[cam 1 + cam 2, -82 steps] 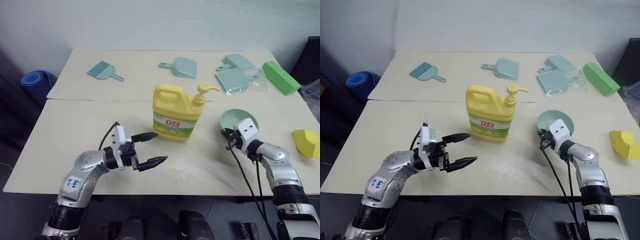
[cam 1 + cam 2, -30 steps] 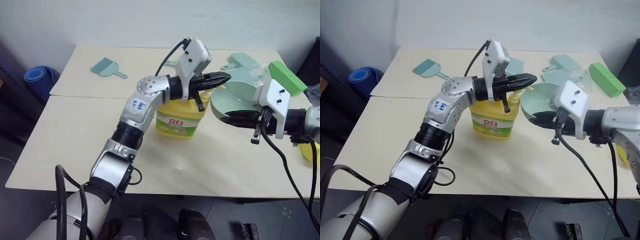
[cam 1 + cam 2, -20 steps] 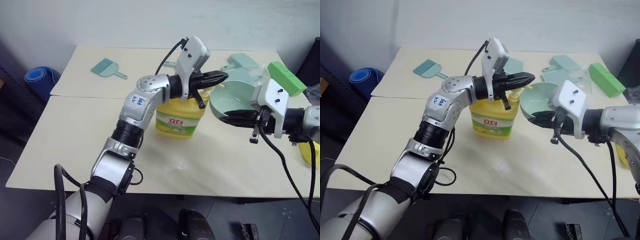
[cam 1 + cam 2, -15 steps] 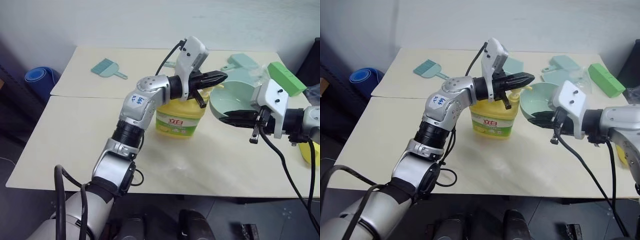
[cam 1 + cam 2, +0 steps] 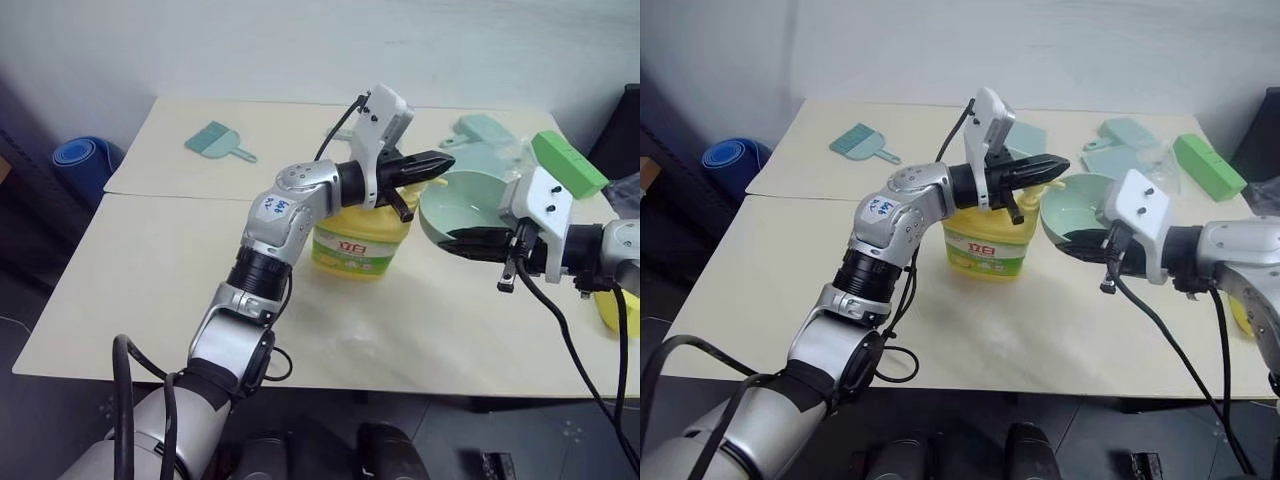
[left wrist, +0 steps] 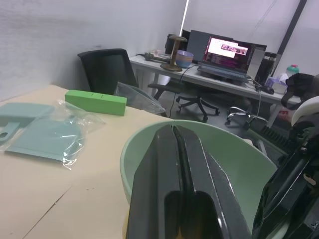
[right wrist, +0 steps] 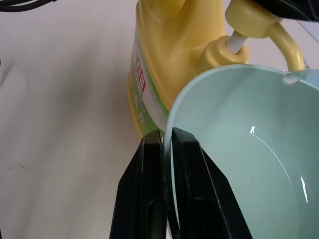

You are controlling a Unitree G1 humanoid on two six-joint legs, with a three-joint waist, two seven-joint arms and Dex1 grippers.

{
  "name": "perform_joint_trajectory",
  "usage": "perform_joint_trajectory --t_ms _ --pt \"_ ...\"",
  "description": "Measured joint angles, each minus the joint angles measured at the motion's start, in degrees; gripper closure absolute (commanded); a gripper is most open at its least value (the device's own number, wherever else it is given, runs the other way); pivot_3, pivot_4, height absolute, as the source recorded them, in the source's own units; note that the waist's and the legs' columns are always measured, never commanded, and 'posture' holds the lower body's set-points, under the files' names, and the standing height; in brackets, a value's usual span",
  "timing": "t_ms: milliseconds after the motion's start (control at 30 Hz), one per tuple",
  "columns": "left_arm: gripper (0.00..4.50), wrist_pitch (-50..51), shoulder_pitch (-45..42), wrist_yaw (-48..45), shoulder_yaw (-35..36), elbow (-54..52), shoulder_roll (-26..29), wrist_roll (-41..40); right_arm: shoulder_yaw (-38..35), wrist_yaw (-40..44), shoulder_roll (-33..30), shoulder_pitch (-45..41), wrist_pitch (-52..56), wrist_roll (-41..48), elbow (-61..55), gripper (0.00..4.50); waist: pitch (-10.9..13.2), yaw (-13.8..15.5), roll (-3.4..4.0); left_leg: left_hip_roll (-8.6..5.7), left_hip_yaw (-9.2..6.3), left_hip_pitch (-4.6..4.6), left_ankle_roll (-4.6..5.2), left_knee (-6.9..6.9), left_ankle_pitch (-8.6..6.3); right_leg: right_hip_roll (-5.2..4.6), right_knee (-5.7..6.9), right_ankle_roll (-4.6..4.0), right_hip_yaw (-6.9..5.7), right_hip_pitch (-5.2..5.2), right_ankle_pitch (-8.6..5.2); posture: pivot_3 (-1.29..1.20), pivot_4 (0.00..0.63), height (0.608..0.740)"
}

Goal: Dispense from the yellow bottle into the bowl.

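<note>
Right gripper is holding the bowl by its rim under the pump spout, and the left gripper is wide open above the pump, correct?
Not quite: the left gripper is shut, fingers pressed together, as the left wrist view shows. The right gripper does pinch the bowl rim by the yellow bottle spout.

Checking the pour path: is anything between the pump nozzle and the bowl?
Nothing: the yellow bottle's nozzle tip sits right at the bowl's rim, seen in the right wrist view.

Upright yellow bottle (image 5: pixel 983 240); bowl (image 5: pixel 1077 204) beneath spout.

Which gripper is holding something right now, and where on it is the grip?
The right gripper pinches the bowl by its rim. The left gripper is shut, holding nothing, over the yellow bottle pump.
</note>
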Motion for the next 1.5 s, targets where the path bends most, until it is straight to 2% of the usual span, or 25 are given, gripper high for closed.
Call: perform_joint_trajectory --t_ms 267,467,667,767,867,1100,1233,1267,1300,1367,1500 --pt "4.48 -0.35 0.82 -0.18 -0.58 0.00 -0.16 0.01 -0.25 -0.85 0.32 0.87 -0.01 0.12 -0.16 4.50 -0.31 0.01 -0.06 0.01 -0.02 0.07 0.00 -0.05 0.00 0.00 -0.03 0.00 -0.02 0.07 0.00 0.00 0.150 0.740" --pt "4.48 -1.76 1.44 -0.16 2.11 0.04 -1.61 -1.48 -1.48 -2.15 2.34 2.73 -2.14 -0.03 0.17 4.50 -0.30 0.08 -0.07 0.01 -0.02 -0.04 0.00 -0.06 0.00 0.00 -0.09 0.00 -0.02 0.02 0.00 0.00 0.150 0.740" --pt "4.48 -4.34 3.03 -3.31 7.49 -0.21 -1.21 -7.08 -2.49 -2.17 4.56 6.50 -8.32 -2.22 6.65 4.50 -0.11 0.03 -0.02 -0.01 0.08 -0.60 0.00 -0.09 0.01 0.00 0.07 0.00 0.01 -0.65 0.00 0.00 0.150 0.740" --pt "4.48 -5.96 4.16 -9.32 12.31 -5.97 -0.82 -15.12 -2.34 -1.95 7.00 8.14 -14.18 -4.92 14.06 4.50 -0.05 -0.08 0.01 -0.01 0.05 -1.02 -0.01 -0.02 0.01 -0.01 0.10 0.01 -0.08 -1.04 0.00 0.00 0.150 0.740" --pt "4.48 -6.52 6.30 -13.33 13.36 -11.54 6.50 -16.78 -1.73 -2.08 9.01 9.25 -22.09 -9.84 23.59 4.50 -0.07 -0.35 0.07 -0.01 0.07 -0.99 0.01 -0.03 0.02 0.00 0.14 0.01 -0.08 -1.08 0.01 0.00 0.150 0.740" --pt "4.48 -5.85 20.99 -19.17 16.39 -16.51 21.62 -17.76 2.46 -1.44 16.48 7.16 -44.14 -19.42 49.13 4.50 0.06 -1.82 0.18 0.01 0.03 -1.03 -0.01 0.08 0.04 -0.03 0.21 0.02 -0.07 -1.08 0.01 0.00 0.150 0.740" --pt "4.48 -5.79 27.54 -20.29 17.89 -19.19 28.06 -17.60 2.89 -0.67 18.28 4.62 -49.83 -20.61 55.79 4.50 0.09 -2.09 0.27 0.02 -0.01 -1.02 -0.01 0.12 0.04 -0.04 0.26 0.02 -0.08 -1.08 0.01 0.00 0.150 0.740" --pt "4.30 -5.51 30.16 -20.61 17.75 -20.00 29.78 -17.15 2.82 -0.26 18.48 4.32 -50.54 -20.57 56.48 4.50 0.10 -2.15 0.29 0.04 -0.04 -1.02 -0.01 0.13 0.04 -0.03 0.28 0.01 -0.10 -1.07 0.01 0.00 0.150 0.740" --pt "4.09 -4.97 33.03 -20.88 17.07 -20.59 31.62 -16.32 2.71 0.77 18.57 4.25 -51.36 -20.28 57.03 4.00 0.10 -2.13 0.29 0.04 -0.07 -1.03 -0.01 0.13 0.04 -0.04 0.30 0.01 -0.13 -1.07 0.01 0.00 0.150 0.740" --pt "3.67 -3.99 36.64 -20.91 16.01 -21.36 33.95 -15.28 2.52 2.47 18.59 4.62 -52.46 -19.56 56.93 3.59 0.10 -2.11 0.30 0.04 -0.07 -1.04 -0.01 0.13 0.04 -0.04 0.29 0.01 -0.12 -1.07 0.01 0.00 0.150 0.740" --pt "2.55 -3.06 42.59 -20.23 15.73 -24.60 36.79 -14.13 0.70 3.74 18.45 7.34 -54.00 -17.90 53.43 2.33 0.11 -1.64 0.31 0.04 -0.06 -1.04 -0.01 0.14 0.04 -0.05 0.29 0.01 -0.10 -1.06 0.01 0.00 0.150 0.740"
